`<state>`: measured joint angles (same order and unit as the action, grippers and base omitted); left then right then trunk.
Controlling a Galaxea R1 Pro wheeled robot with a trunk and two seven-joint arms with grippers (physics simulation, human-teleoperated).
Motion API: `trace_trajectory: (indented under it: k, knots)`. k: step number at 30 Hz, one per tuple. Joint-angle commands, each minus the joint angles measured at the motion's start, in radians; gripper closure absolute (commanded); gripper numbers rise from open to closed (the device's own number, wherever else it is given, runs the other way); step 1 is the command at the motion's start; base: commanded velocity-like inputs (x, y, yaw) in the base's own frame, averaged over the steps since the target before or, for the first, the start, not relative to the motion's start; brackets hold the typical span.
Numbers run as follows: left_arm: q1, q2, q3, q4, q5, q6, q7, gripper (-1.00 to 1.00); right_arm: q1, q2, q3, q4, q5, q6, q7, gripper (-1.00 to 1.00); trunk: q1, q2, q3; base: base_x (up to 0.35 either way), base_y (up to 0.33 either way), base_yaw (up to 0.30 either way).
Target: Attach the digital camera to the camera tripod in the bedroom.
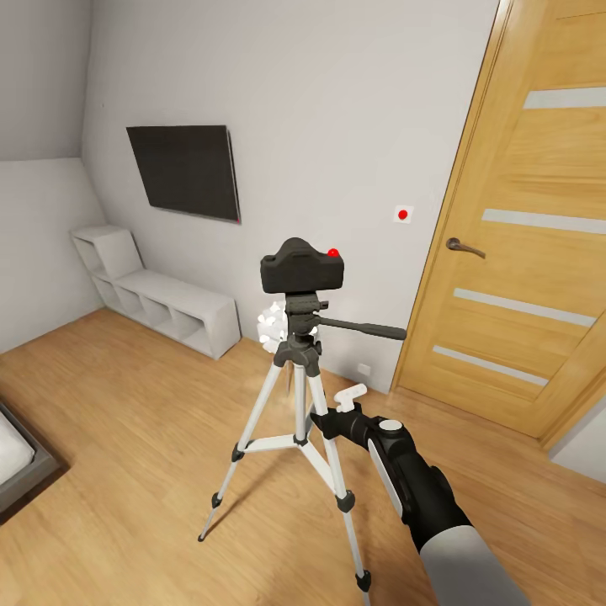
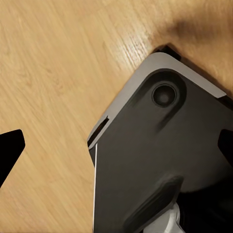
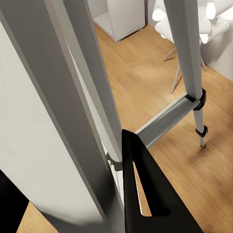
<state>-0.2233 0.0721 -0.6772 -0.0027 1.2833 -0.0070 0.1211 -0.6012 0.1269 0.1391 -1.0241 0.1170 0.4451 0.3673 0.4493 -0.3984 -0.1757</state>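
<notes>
The right tool [image 1: 324, 418] sits low among the silver legs of the camera tripod [image 1: 299, 396], just beside the near leg and under the black head. In the right wrist view a pale metal leg [image 3: 92, 92] runs close past one black fingertip [image 3: 145, 194], with a cross brace [image 3: 165, 121] and a second leg beyond; the other finger is a dark corner at the frame's edge, so the jaws stand apart with the leg between or beside them, and I cannot tell whether they touch it.

Above the tool, the digital camera [image 1: 303, 268] rests on the tripod head, a chunky matte black body with a hump and a red dot. The long black pan handle [image 1: 362, 328] juts out over the tool toward the oak door [image 1: 522, 236] with its pale stripes. A small white clustered shape [image 1: 271, 326] shows behind the head.

Beyond the tripod are white cube shelves [image 1: 160, 303], a dark flat panel [image 1: 185, 168] on the grey wall, and a bed corner [image 1: 17, 459] on the light wood floor [image 1: 126, 404].

The right arm [image 1: 421, 497] reaches forward and slightly down, black forearm and grey sleeve. The left wrist view looks at the floor and a dark grey rounded-cornered body [image 2: 160, 155]; two black fingertips show, wide apart, so the gripper is open.
</notes>
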Motion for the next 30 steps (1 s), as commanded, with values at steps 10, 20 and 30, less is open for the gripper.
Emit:
trace_trajectory:
  k: [10, 20, 30]
  knots:
    - [-0.001, -0.003, -0.008, 0.0, 0.007, -0.001, 0.003, -1.0, 0.0, 0.0, -0.001, 0.004, 0.015, 0.003, 0.008, 1.0, 0.001, -0.002, -0.002, 0.0, 0.0, 0.0]
    - [-0.001, -0.007, -0.008, -0.001, 0.007, 0.0, 0.003, -1.0, 0.0, 0.0, -0.001, 0.004, 0.015, 0.007, 0.01, -1.0, 0.001, -0.002, -0.002, 0.0, 0.0, 0.0]
    - [-0.001, -0.008, -0.008, -0.002, 0.007, 0.0, 0.003, -1.0, 0.0, 0.0, -0.001, 0.004, 0.015, 0.007, 0.009, -1.0, 0.001, -0.002, -0.002, 0.0, 0.0, 0.0]
